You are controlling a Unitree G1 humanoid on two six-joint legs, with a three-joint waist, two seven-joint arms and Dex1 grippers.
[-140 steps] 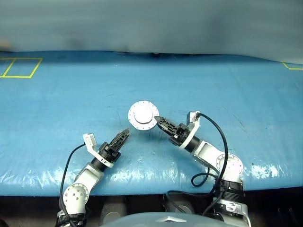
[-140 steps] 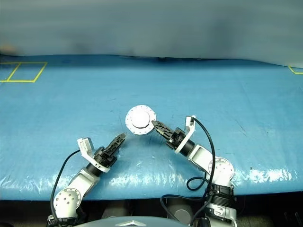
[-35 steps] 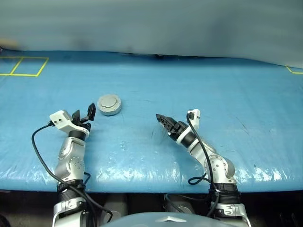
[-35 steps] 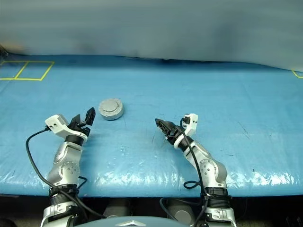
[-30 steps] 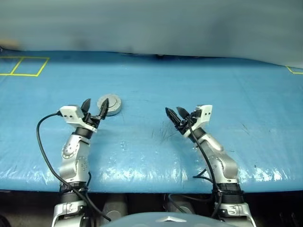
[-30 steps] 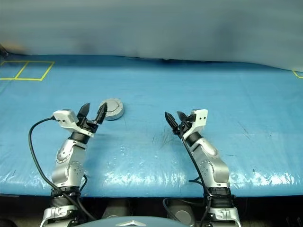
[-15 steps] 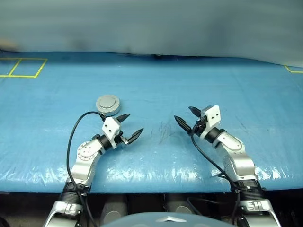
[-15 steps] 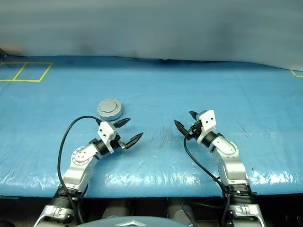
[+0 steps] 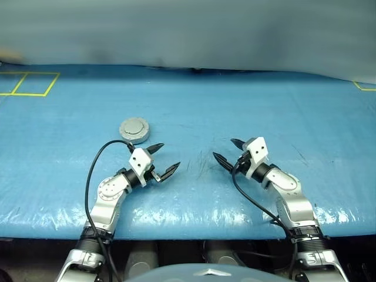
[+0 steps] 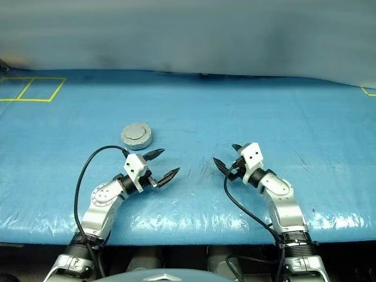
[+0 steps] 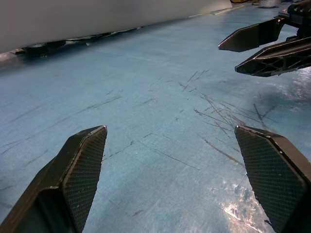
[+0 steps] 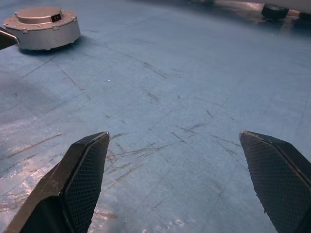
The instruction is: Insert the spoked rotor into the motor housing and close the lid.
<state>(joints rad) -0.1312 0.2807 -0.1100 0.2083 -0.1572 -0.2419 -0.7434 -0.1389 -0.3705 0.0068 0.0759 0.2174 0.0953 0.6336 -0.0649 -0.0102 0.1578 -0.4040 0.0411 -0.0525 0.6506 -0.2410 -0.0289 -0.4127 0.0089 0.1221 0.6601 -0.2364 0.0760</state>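
Motor housing closed, both tools wide, empty

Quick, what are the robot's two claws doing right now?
Left gripper: open, holding nothing.
Right gripper: open, holding nothing.

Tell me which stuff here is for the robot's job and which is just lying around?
For the job:
- motor housing, shut, with the lid on top
- left gripper, jaws open, holding nothing
- right gripper, jaws open, holding nothing

Just lying about:
- blue table cover
- yellow tape squares at the far left
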